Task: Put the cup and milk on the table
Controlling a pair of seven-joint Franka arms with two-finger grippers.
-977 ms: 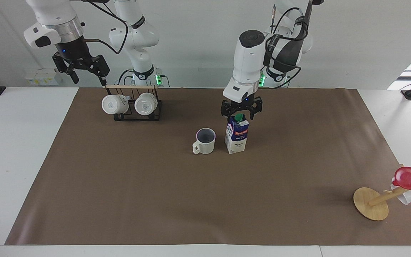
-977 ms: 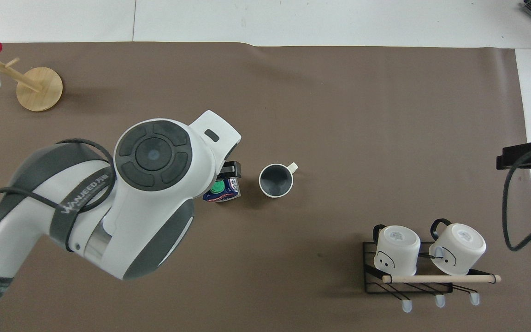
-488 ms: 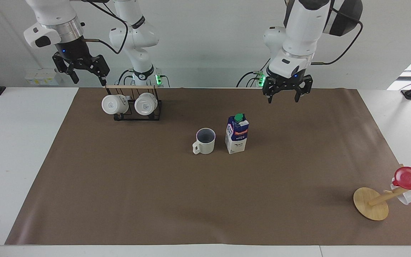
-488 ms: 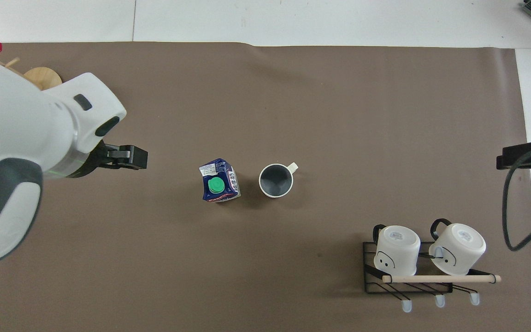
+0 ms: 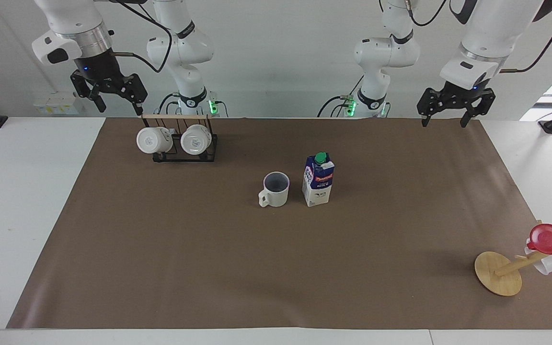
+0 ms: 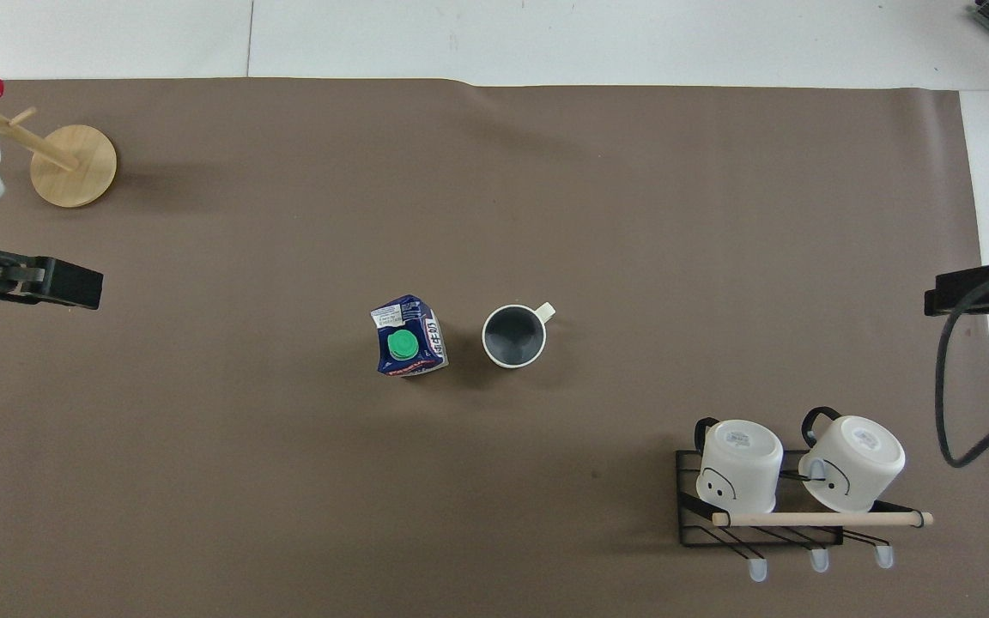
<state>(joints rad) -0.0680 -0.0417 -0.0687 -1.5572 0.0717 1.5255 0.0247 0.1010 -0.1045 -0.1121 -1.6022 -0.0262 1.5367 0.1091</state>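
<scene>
The cup [image 5: 276, 189], cream-white with a grey-violet inside, stands upright on the brown sheet of the table [image 5: 199, 268] near its middle. It also shows in the overhead view [image 6: 513, 336]. The milk [image 5: 318, 180], blue and white with a green cap, stands upright right beside the cup, toward the left arm's end; it also shows in the overhead view [image 6: 409, 337]. My left gripper [image 5: 443, 122] is open and empty, raised over the left arm's end of the sheet, well away from the milk. My right gripper [image 5: 120, 109] is open and empty, raised off to the side of the mug rack, waiting.
A black wire rack [image 5: 208, 157] holds two white mugs [image 5: 154, 140] on their sides, near the robots at the right arm's end. A wooden mug tree [image 5: 498, 274] with a red cup [image 5: 551, 239] stands far from the robots at the left arm's end.
My left gripper has left the top of the milk, risen and swung away toward the left arm's end. The milk and cup have not moved. The right arm has not moved.
</scene>
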